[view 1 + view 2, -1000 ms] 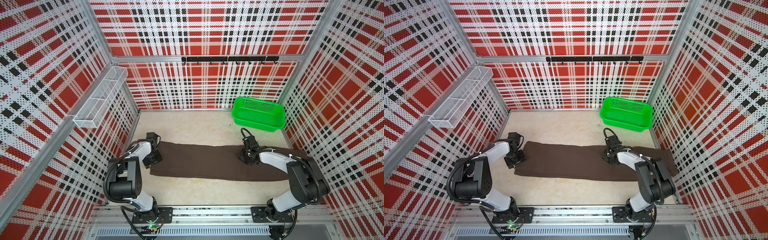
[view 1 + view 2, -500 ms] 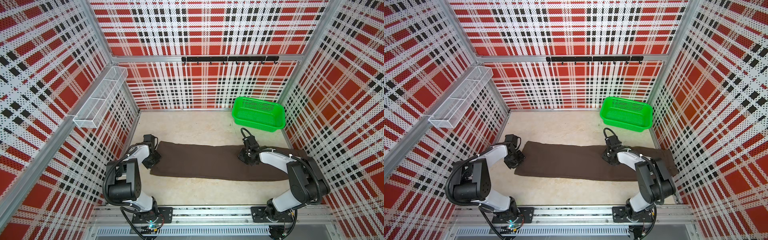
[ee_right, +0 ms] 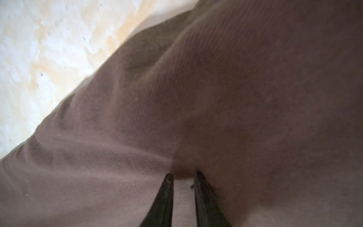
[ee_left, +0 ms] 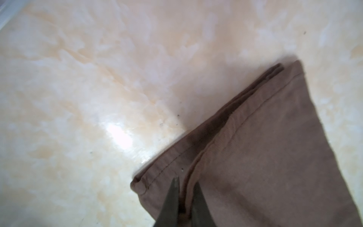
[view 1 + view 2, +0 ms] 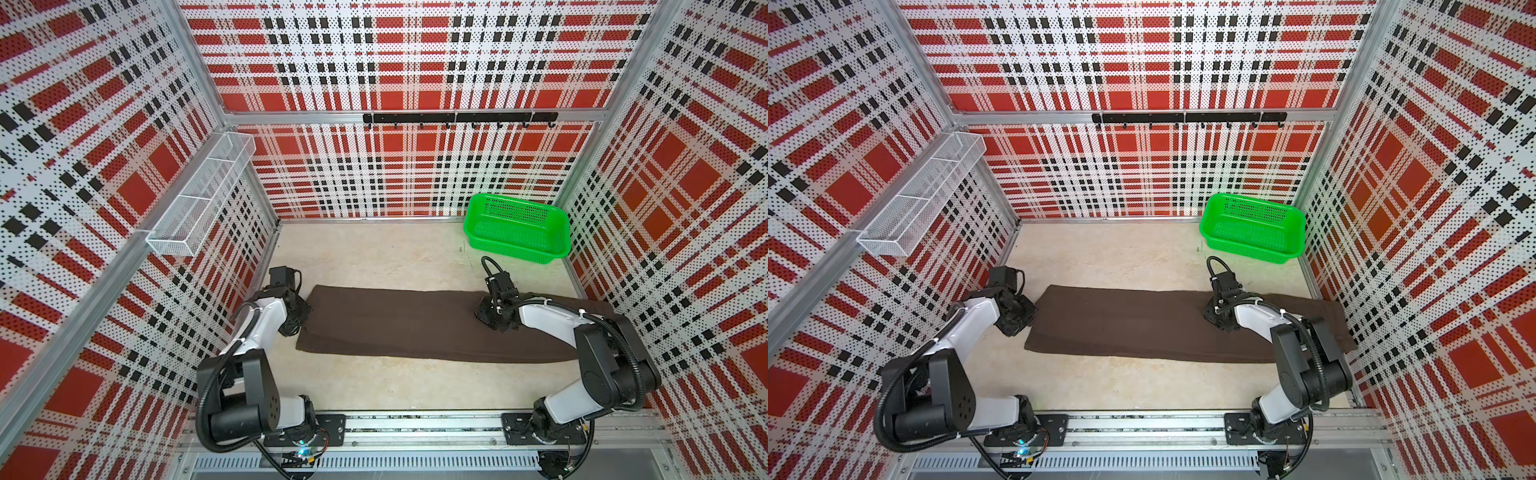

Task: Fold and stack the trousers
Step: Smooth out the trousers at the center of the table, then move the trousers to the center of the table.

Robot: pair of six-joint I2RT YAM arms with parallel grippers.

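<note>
The trousers (image 5: 399, 328) lie flat across the floor (image 5: 386, 257), nine to three o'clock. The left gripper (image 4: 185, 183) pinches the hem (image 4: 157, 173) at nine, the right gripper (image 3: 183, 175), still part open, straddles a pucker toward three. Catching only the top layer could peel the legs apart on lifting.

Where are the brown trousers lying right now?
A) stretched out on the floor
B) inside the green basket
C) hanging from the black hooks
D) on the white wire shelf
A: in both top views the trousers lie spread lengthwise on the floor, apart from the green basket.
</note>
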